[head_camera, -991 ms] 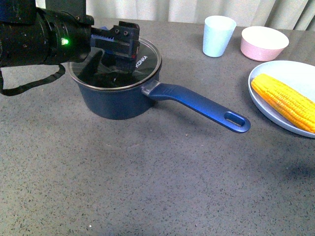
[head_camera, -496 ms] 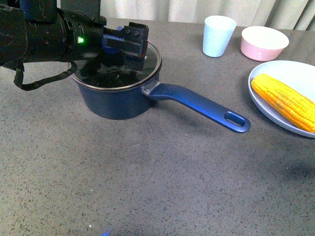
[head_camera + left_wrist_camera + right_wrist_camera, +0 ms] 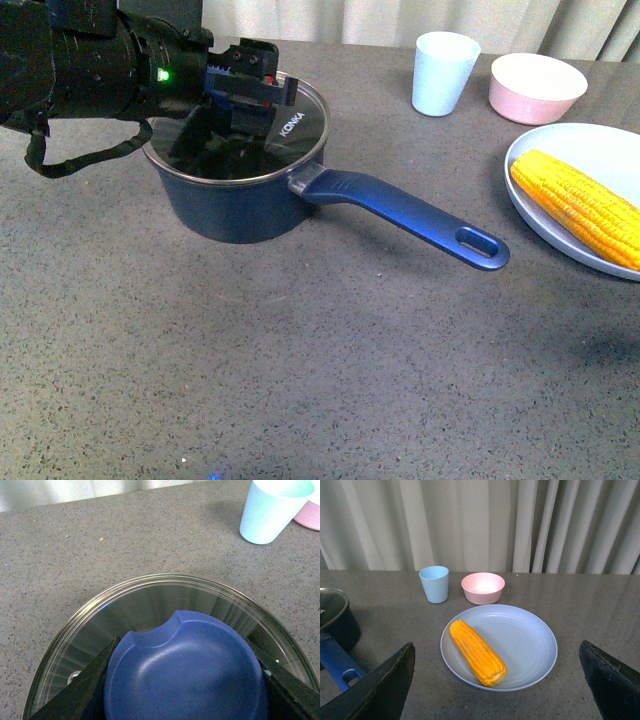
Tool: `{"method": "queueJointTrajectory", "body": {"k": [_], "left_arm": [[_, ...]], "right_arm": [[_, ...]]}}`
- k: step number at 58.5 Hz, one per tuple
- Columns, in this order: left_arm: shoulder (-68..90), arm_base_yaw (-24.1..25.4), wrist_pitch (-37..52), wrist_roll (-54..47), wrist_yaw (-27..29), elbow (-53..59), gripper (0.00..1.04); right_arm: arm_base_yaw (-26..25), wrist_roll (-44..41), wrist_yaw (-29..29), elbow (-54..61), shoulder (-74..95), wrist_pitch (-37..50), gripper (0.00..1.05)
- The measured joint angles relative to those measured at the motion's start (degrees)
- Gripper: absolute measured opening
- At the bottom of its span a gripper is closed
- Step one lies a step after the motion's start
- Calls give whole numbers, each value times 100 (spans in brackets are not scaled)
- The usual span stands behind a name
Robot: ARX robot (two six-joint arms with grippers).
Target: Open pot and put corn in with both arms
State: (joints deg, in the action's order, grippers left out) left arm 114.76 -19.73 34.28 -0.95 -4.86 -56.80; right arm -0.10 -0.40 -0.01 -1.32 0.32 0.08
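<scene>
CHANGE: your left hand (image 3: 243, 85), clamped on the blue knob (image 3: 185, 675), is about where it was; glass lid (image 3: 305, 110) still sits flat on the pot (image 3: 235, 205), so opening looks not yet begun | CORN: the corn (image 3: 580, 205) lies on the plate (image 3: 570, 140), right edge; your right hand (image 3: 496, 647), fingers spread, faces it | TEXT: "KONKA" on lid

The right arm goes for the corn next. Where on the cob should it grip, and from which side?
Grip the corn around its middle, from above, fingers closing across its width. It lies flat and alone on the plate, and it is long and round, so a mid-length hold should keep it level.
</scene>
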Motion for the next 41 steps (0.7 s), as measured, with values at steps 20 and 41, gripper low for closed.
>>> {"method": "queueJointTrajectory", "body": {"k": [20, 41], "left_arm": [[-1034, 564, -186, 83, -114, 363, 60], [-671, 2035, 428, 7, -109, 531, 60]], "right_arm": [[0, 0, 0, 0, 0, 0, 96], [0, -2, 0, 0, 0, 0, 96]]}}
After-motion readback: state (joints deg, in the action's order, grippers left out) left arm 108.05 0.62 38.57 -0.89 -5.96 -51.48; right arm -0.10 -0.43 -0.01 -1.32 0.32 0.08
